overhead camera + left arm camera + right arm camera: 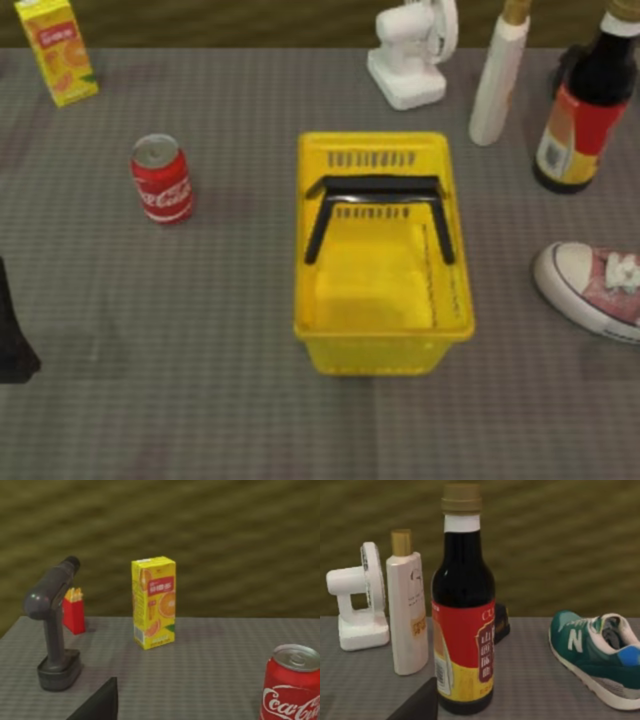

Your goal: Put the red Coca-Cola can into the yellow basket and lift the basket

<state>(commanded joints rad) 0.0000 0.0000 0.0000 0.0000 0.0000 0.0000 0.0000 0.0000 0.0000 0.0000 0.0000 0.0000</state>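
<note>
Red and upright, the Coca-Cola can [161, 179] is being left standing well to the left of the yellow basket [382, 345], apart from it and untouched. Nothing is being held inside the basket, and its black handle [377, 187] is being left unheld. Both steps, placing and lifting, are judged still to be done. Neither gripper is being shown clearly, so whether the fingers are spread cannot be told.
</note>
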